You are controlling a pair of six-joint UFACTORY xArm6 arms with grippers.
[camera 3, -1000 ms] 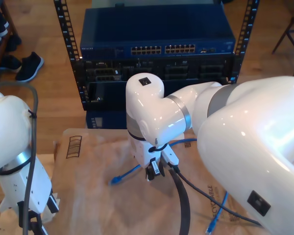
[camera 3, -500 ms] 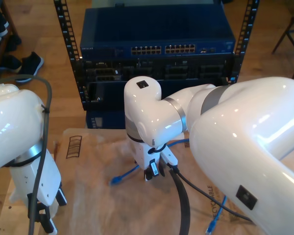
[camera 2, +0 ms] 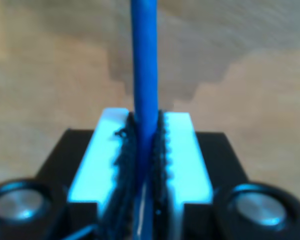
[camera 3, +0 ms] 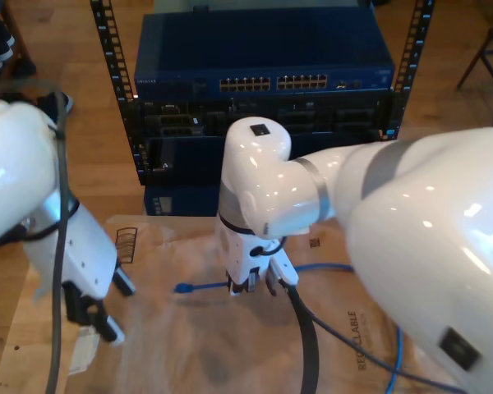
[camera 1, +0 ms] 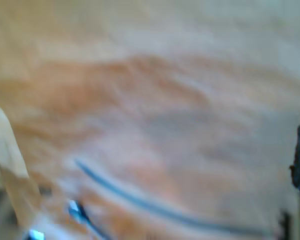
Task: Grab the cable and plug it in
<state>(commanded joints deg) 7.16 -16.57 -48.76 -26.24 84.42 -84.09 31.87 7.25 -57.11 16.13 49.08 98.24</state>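
The thin blue cable [camera 3: 205, 286] runs level just above the brown paper, its plug end [camera 3: 183, 288] pointing to the exterior view's left. My second gripper [camera 3: 248, 286] is shut on it a short way behind the plug. In the second wrist view the cable [camera 2: 144, 75] sits pinched between the white pads [camera 2: 182, 150]. The rest of the cable trails off to the exterior view's right [camera 3: 322, 268]. My first gripper [camera 3: 108, 316] hangs at the exterior view's left, open and holding nothing. Its blurred wrist view looks down on a stretch of cable [camera 1: 140, 202] lying on the paper.
A blue network switch [camera 3: 263, 49] with a row of ports [camera 3: 273, 83] sits in the rack behind the table. Brown paper [camera 3: 181, 353] covers the tabletop. A thick black robot cable [camera 3: 308, 345] drapes down from my second gripper.
My second gripper has shifted a little, and the cable's plug end now sits higher and level. My first arm has swung up and in toward the table's middle.
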